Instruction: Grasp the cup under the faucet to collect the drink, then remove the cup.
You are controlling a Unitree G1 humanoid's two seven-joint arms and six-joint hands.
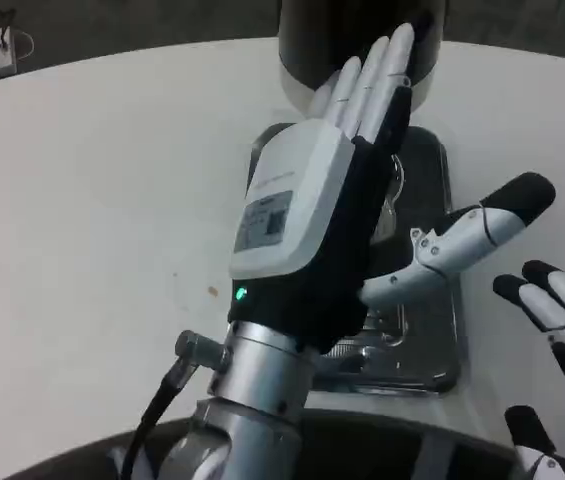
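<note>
We hold our left robot hand [307,215] flat and spread, empty, over the shiny metal drip tray [432,330], reaching toward the dark cylindrical dispenser [307,40] behind that tray. The cup is hidden from us, presumably behind this hand. Our right robot hand [557,330] waits open right of the tray on the white round tabletop [92,200].

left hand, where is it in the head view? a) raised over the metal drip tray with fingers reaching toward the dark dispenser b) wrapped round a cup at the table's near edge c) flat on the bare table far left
a: the left hand is up over the metal drip tray, its fingers straight and apart, pointing at the dark dispenser; no cup is visible in its grasp.
</note>
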